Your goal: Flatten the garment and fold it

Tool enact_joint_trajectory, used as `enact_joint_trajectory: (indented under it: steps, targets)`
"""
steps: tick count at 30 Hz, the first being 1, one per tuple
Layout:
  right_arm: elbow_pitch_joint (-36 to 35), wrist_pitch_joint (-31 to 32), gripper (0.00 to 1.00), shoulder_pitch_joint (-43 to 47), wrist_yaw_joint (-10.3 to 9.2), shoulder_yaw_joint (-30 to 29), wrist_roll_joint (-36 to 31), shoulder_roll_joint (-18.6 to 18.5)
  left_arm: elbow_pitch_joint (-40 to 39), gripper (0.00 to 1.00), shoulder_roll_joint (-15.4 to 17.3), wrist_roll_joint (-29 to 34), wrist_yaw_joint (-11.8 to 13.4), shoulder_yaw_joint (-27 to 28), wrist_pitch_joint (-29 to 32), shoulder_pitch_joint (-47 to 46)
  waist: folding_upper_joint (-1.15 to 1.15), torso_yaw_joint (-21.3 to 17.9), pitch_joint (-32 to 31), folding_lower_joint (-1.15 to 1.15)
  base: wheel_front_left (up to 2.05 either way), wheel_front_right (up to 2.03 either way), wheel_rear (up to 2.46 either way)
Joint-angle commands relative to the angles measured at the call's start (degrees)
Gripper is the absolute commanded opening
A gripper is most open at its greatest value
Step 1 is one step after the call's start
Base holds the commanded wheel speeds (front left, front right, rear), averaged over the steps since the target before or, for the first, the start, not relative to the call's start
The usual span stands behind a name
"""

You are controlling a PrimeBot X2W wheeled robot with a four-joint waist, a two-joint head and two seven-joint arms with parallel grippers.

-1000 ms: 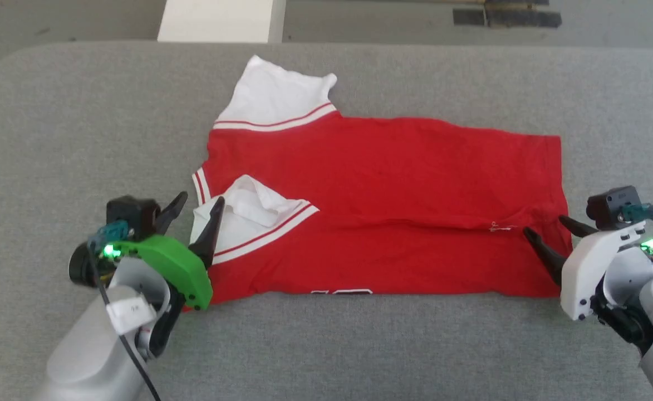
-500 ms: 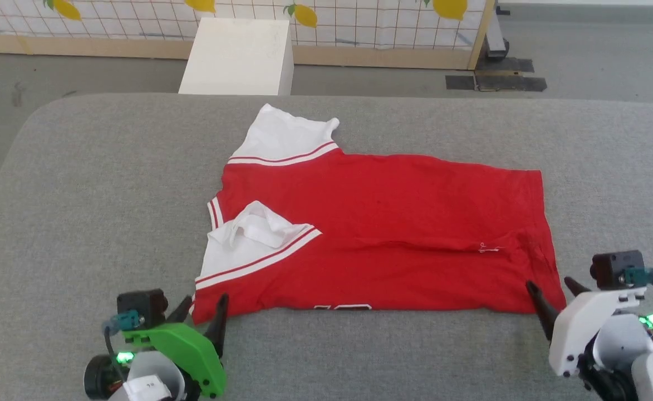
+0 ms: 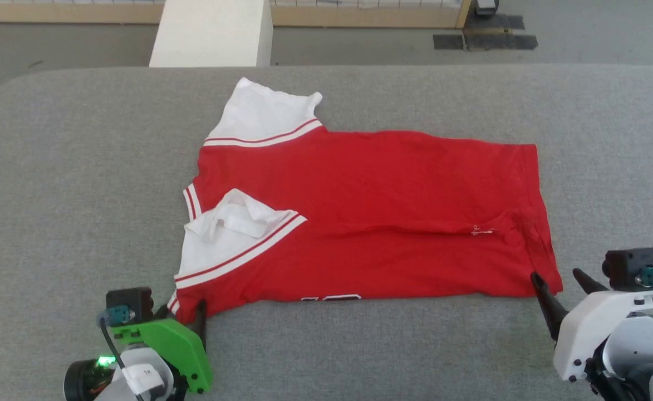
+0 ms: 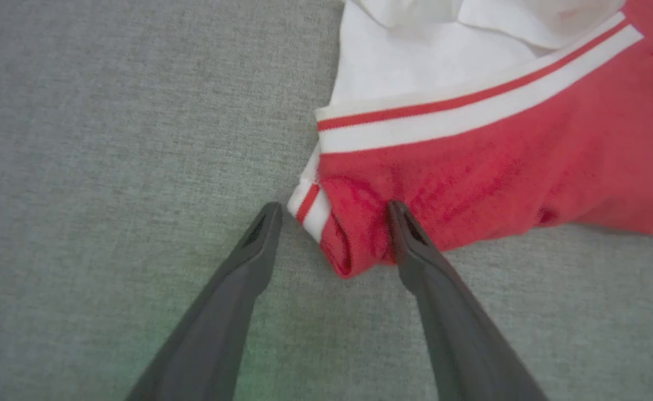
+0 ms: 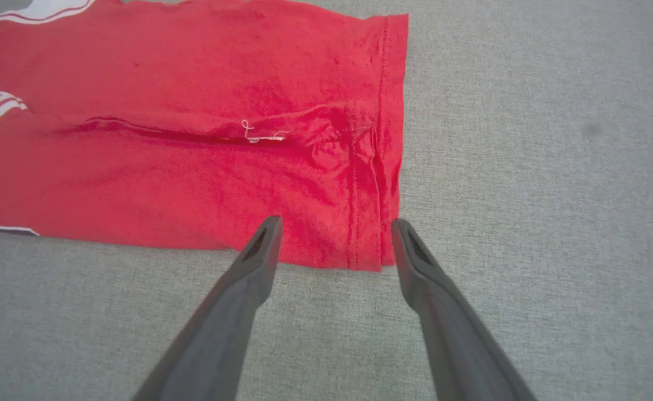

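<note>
Holding my left gripper (image 4: 334,207) wide apart, I have the near sleeve-side corner of the garment (image 3: 371,195) between its two dark fingers, nothing clamped; one fingertip (image 4: 398,214) overlaps the rolled red edge, though I cannot tell whether it presses on it; the other stands over bare grey cloth, just beside the striped trim (image 4: 309,203). My right gripper (image 5: 335,221) is equally wide apart at the opposite near corner, gripping nothing; one tip lies over the red fabric, the other at the hem's outer edge over the table (image 3: 81,167).

The garment lies across the middle of the table, folded lengthwise, with the sleeves towards my left and the hem (image 5: 382,139) towards my right. The far white sleeve (image 3: 262,114) lies flat and juts past the red body; the near white sleeve (image 3: 231,231) is rumpled and folded onto the red. A long crease runs along the body to a puckered patch by the hem, with a loose white thread (image 5: 259,135) on it; the hem shows two stitched lines. A sliver of black, white-outlined lettering (image 3: 330,298) peeks out at the near edge.

The table is covered in grey, felt-like woven cloth with rounded corners; beyond it stands a white block (image 3: 212,33) on a grey floor.
</note>
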Motion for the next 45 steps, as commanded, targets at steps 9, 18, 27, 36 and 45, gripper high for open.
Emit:
enact_joint_trajectory:
  steps: [9, 18, 27, 36, 45]
  targets:
    - [-0.63, 1.34, 1.00, -0.32, -0.09, -2.55, -2.97, 0.00, 3.85, 0.00, -2.68, -1.58, -2.99, -0.97, -1.52, -1.06, 0.00, 0.95, 1.93, 0.00, 0.00, 0.00, 0.00]
    - [7.86, 3.27, 1.00, -4.85, -0.09, -8.10, -9.35, 2.96, -2.17, 0.00, -2.40, 0.65, -3.64, -0.77, -7.76, -0.96, 0.00, 4.10, -0.10, 0.00, 0.00, 0.00, 0.00]
    - [19.53, 4.72, 0.00, -7.41, -0.09, -9.03, -9.27, 3.84, -9.34, 0.00, -0.47, 2.54, -3.09, -1.92, -7.43, -0.81, 0.00, 5.28, 1.28, 0.00, 0.00, 0.00, 0.00]
    - [20.80, 1.90, 0.00, -7.68, -0.09, -9.86, -8.32, 2.68, -8.42, 0.00, 2.07, 1.60, -3.27, -1.61, -6.65, 2.13, 0.00, 3.36, -3.84, 0.00, 0.00, 0.00, 0.00]
    - [12.90, 8.50, 0.00, -0.14, -0.09, -9.59, -2.45, 0.14, -11.14, 0.00, 6.12, -0.54, -2.93, -1.60, -4.43, 9.53, 0.00, 2.13, -10.31, 0.00, 0.00, 0.00, 0.00]
